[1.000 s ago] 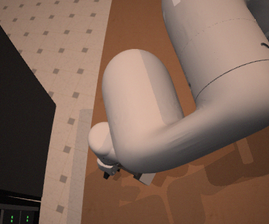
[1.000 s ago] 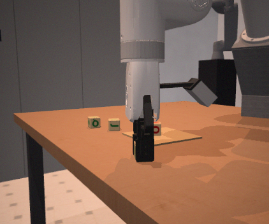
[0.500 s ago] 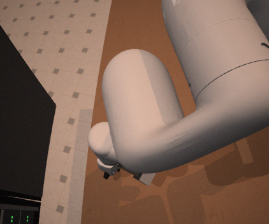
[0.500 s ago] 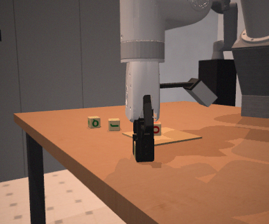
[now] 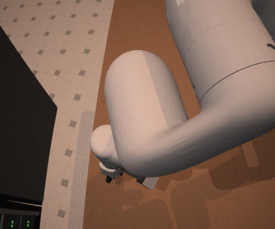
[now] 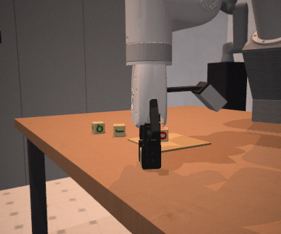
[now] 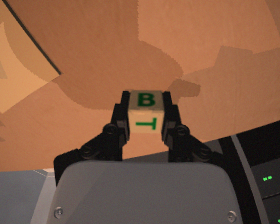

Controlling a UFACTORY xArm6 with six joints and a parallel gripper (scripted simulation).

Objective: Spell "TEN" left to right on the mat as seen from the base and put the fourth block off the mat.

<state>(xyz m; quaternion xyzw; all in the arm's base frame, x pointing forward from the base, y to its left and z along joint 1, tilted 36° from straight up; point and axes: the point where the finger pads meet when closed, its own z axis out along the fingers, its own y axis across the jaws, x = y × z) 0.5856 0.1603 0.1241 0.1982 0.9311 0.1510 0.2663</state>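
Observation:
My gripper [image 7: 146,102] is shut on a cream block [image 7: 145,115] that shows a green B on one face and a green T on another. In the exterior view the gripper [image 6: 150,156] stands down at the table top, in front of the tan mat [image 6: 170,141], and hides this block. A block with a red mark [image 6: 164,134] sits on the mat behind the fingers. Two blocks with green marks [image 6: 98,127] [image 6: 118,129] lie on the table left of the mat. In the top view the arm hides the blocks and the mat; only the gripper's base [image 5: 113,175] shows.
The table's left edge [image 6: 68,163] runs close to the gripper. A grey camera on a dark rod [image 6: 208,96] juts out from the robot's wrist. The robot's base [image 6: 271,86] is at the right. A dark cabinet [image 5: 11,123] stands on the floor beside the table.

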